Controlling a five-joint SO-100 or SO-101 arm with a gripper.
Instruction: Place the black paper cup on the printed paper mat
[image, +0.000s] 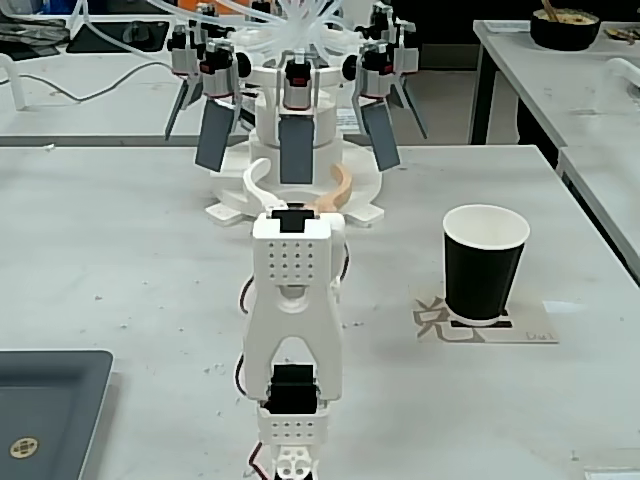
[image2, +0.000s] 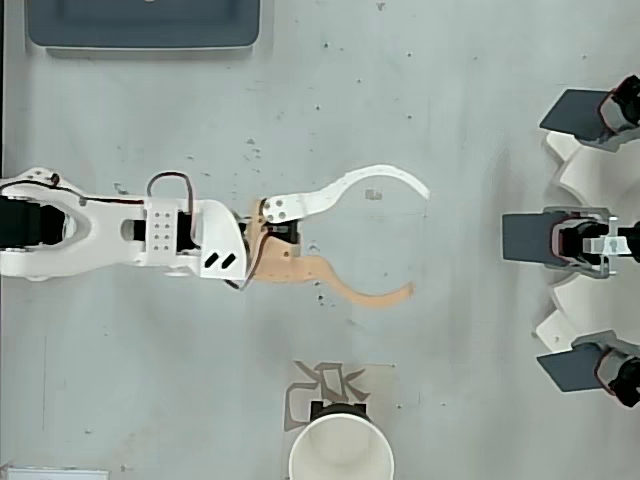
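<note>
The black paper cup (image: 485, 265) stands upright on the printed paper mat (image: 525, 331) at the right of the table in the fixed view. Seen from overhead, its white rim and inside (image2: 341, 451) sit at the bottom edge, covering part of the mat (image2: 318, 385). My gripper (image2: 420, 240) is open, with one white curved finger (image2: 380, 180) and one orange curved finger (image2: 370, 295) spread wide and nothing between them. It hovers apart from the cup, in the middle of the table. In the fixed view the gripper (image: 298, 185) points away, beyond the white arm (image: 293, 300).
A dark grey tray (image: 45, 410) lies at the near left corner, also shown in the overhead view (image2: 145, 25). A white multi-arm device with grey paddles (image: 295, 110) stands at the table's far side. A black bowl (image: 565, 27) sits on another table.
</note>
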